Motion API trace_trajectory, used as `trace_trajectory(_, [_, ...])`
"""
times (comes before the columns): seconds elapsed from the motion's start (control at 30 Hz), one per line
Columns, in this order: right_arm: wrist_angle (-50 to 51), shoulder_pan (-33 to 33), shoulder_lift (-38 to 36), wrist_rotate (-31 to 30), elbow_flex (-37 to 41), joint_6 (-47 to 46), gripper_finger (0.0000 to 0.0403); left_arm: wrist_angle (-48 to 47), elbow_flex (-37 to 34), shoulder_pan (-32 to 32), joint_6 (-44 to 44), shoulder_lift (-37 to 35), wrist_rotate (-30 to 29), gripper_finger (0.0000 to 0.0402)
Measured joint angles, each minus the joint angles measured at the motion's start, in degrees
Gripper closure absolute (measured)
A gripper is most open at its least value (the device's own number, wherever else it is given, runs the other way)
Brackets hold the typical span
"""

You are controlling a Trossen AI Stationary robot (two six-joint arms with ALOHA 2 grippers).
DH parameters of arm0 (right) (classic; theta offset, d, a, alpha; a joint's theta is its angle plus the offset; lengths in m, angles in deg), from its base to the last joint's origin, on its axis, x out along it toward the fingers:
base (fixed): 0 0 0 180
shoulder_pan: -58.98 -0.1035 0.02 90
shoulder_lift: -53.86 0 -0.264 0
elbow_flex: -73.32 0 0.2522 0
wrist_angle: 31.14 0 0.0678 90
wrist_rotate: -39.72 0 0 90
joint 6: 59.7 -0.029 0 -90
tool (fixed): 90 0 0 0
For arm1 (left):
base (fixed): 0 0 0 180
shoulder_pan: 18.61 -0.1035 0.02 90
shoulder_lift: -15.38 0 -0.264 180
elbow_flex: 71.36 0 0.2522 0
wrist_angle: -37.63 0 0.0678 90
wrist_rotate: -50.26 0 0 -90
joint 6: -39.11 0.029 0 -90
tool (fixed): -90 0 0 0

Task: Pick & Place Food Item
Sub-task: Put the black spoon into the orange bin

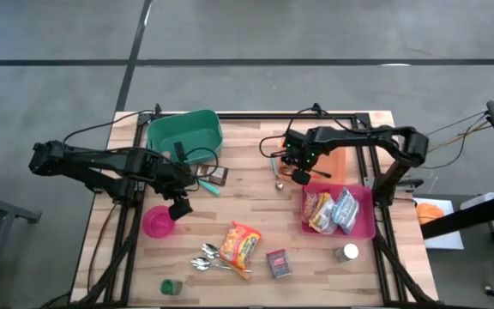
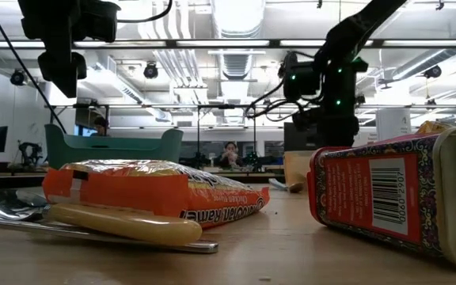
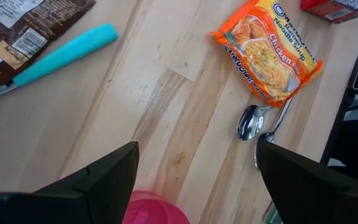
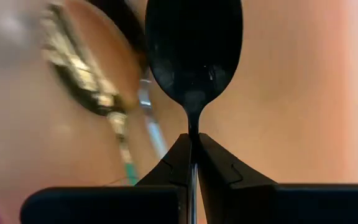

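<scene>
Take the pink bowl (image 1: 159, 222) as your landmark. The left gripper (image 1: 179, 207) hangs well above its rim on the side toward the table's middle, fingers spread wide and holding nothing; in the left wrist view the bowl (image 3: 156, 209) sits between and below the two fingers. The task's food item, as you can judge it, is the noodle packet (image 1: 242, 243), lying flat on the table (image 1: 256, 202) beyond the bowl, toward the right arm's side and slightly nearer the front edge. Its long axis runs diagonally, and two spoons (image 1: 206, 257) lie between it and the bowl, touching or nearly touching the packet's near edge. The left gripper is the nearer tool. The right gripper (image 1: 299, 175) stands well apart, past the packet and further back, beside the pink tray (image 1: 368, 230); its fingers are pressed together on the handle of a silver spoon (image 4: 193, 50), so it is occupied
</scene>
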Motion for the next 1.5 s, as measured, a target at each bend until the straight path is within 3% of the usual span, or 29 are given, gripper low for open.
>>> trace_trajectory(0.27, [-0.4, 0.0, 4.3, 1.1, 0.0, 1.1, 0.0394, 0.0, 0.0, 0.0, -0.4, 0.0, 0.0, 0.0075])
trace_trajectory(1.07, [-0.9, 0.0, 3.6, 0.6, 0.1, 1.7, 0.0391, 0.0, 0.0, 0.0, -0.5, 0.0, -0.7, 0.0075])
trace_trajectory(1.17, [-0.4, 0.0, 3.6, 0.7, 0.1, 1.3, 0.0367, 0.0, 0.0, 0.0, -0.5, 0.0, -0.7, 0.0075])
trace_trajectory(1.5, [0.9, 0.0, 3.6, 0.6, -0.1, 0.0, 0.0225, 0.0, 0.0, 0.0, -0.5, 0.0, -0.9, 0.0075])
